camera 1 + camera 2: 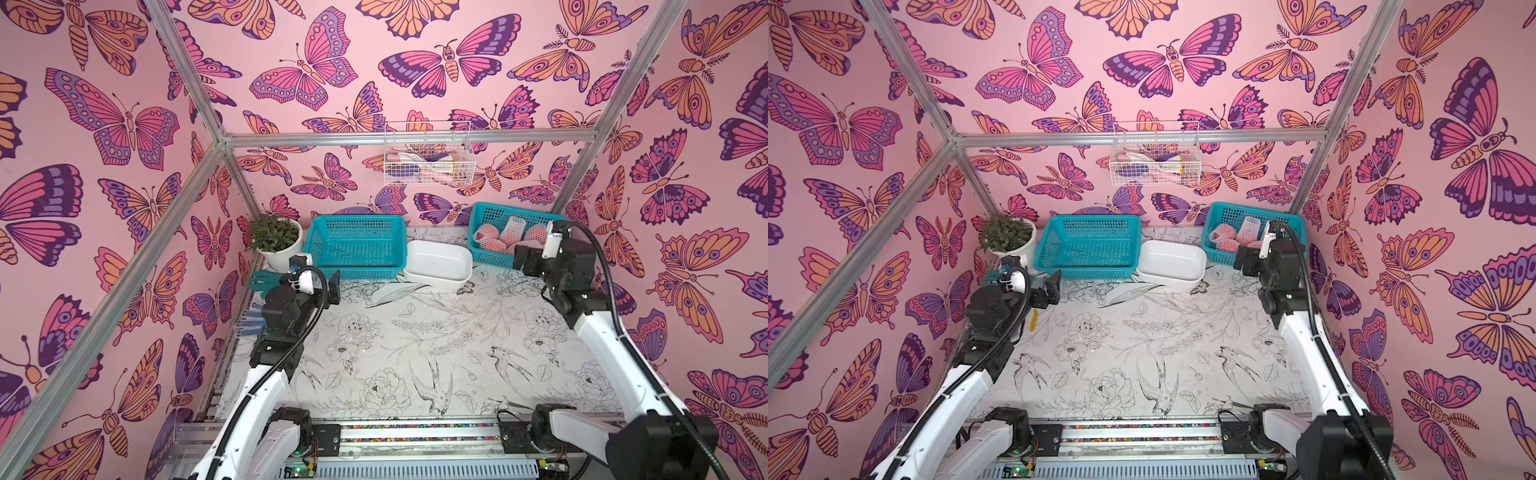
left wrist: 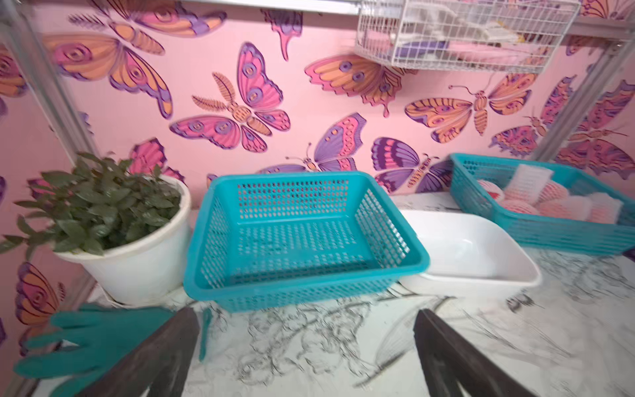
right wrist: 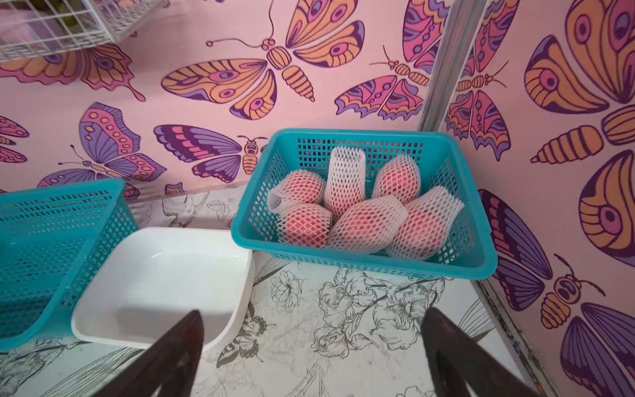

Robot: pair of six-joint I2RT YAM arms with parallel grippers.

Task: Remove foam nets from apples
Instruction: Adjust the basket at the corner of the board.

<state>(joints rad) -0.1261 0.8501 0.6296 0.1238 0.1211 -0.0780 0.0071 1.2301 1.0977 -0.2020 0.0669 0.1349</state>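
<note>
While right claw gapes, apples lie netted

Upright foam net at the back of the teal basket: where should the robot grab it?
Probably its loose top end, coming down from above. The foam net stands upright by the teal basket's back wall, its top looks hollow, and netted apples crowd its base. The open right gripper is nearest.

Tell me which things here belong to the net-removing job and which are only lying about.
For the job: foam nets, apples, the teal basket holding them; probably the empty teal basket and white tub.
Lying about: potted plant, green glove, wire wall basket.
</note>
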